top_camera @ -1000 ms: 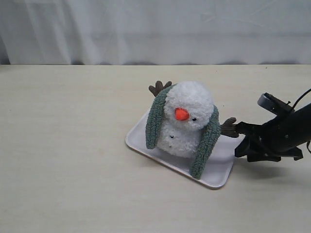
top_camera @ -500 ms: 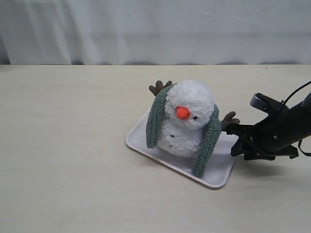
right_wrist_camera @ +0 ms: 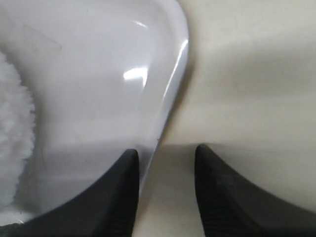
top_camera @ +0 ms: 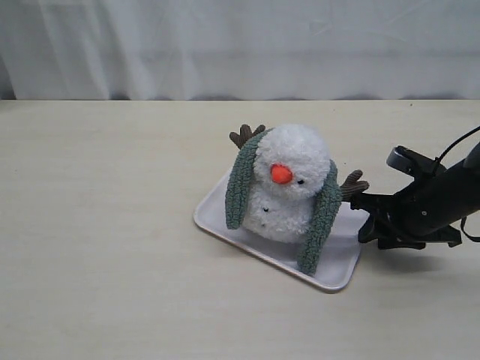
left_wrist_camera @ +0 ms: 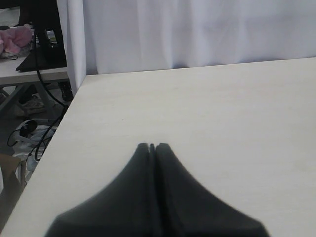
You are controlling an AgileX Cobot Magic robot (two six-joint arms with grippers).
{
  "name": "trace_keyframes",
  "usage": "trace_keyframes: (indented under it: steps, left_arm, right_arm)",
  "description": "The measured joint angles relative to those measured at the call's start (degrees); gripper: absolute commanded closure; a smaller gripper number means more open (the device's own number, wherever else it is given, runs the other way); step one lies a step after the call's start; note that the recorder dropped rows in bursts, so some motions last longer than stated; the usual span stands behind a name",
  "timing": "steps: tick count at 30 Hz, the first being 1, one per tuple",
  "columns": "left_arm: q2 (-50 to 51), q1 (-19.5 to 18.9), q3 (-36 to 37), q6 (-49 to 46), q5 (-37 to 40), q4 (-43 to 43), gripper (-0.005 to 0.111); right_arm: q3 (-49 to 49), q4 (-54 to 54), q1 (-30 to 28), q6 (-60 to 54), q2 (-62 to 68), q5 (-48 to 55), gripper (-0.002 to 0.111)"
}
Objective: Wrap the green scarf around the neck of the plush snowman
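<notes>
Showing the exterior view: the plush snowman (top_camera: 289,176) sits on a white tray (top_camera: 337,262) mid-table, with the green scarf (top_camera: 241,187) draped behind its head and both ends hanging down the front, uncrossed. The right gripper (top_camera: 361,217) is low at the tray's right edge, beside a twig arm (top_camera: 354,182). To wrap well, it should probably pinch the nearer end close to its tip and carry it across the chest without tipping the toy. Left wrist view: the left gripper (left_wrist_camera: 152,146) is clenched on nothing above the bare pale table (left_wrist_camera: 222,108) — white curtain (left_wrist_camera: 197,29) behind. Right wrist view: jaws released and empty, straddling the glossy tray rim — snowman fleece at one side.
</notes>
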State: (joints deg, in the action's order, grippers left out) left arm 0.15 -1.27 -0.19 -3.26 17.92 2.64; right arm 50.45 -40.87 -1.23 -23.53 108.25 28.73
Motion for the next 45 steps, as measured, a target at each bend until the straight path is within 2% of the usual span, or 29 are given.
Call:
trace_keyframes:
  steps: [8,11,14,18,19,31,36,42,45]
  left_arm:
    - [0.0,0.0,0.0,0.0,0.0,0.0,0.107]
    - [0.0,0.0,0.0,0.0,0.0,0.0,0.107]
    - [0.0,0.0,0.0,0.0,0.0,0.0,0.107]
    - [0.0,0.0,0.0,0.0,0.0,0.0,0.107]
    - [0.0,0.0,0.0,0.0,0.0,0.0,0.107]
    - [0.0,0.0,0.0,0.0,0.0,0.0,0.107]
    - [0.0,0.0,0.0,0.0,0.0,0.0,0.107]
    - [0.0,0.0,0.0,0.0,0.0,0.0,0.107]
    - [0.0,0.0,0.0,0.0,0.0,0.0,0.107]
  right_arm:
    - [0.2,-12.1,0.0,-9.4,1.2,1.0,0.072]
    - [0.2,-13.6,0.0,-11.8,1.5,1.2,0.072]
    - [0.2,-13.7,0.0,-13.6,1.5,1.2,0.082]
    - [0.2,-14.0,0.0,-16.4,2.1,1.0,0.103]
    - [0.2,-14.7,0.0,-17.1,2.3,0.9,0.104]
    - [3.8,-15.0,0.0,-33.5,3.4,-2.4,0.104]
    - [4.4,-16.5,0.0,-32.7,3.7,-5.0,0.104]
    - [4.5,-27.6,0.0,-30.5,5.2,-6.2,0.104]
    - [3.7,-38.1,0.0,-36.5,5.5,-6.2,0.104]
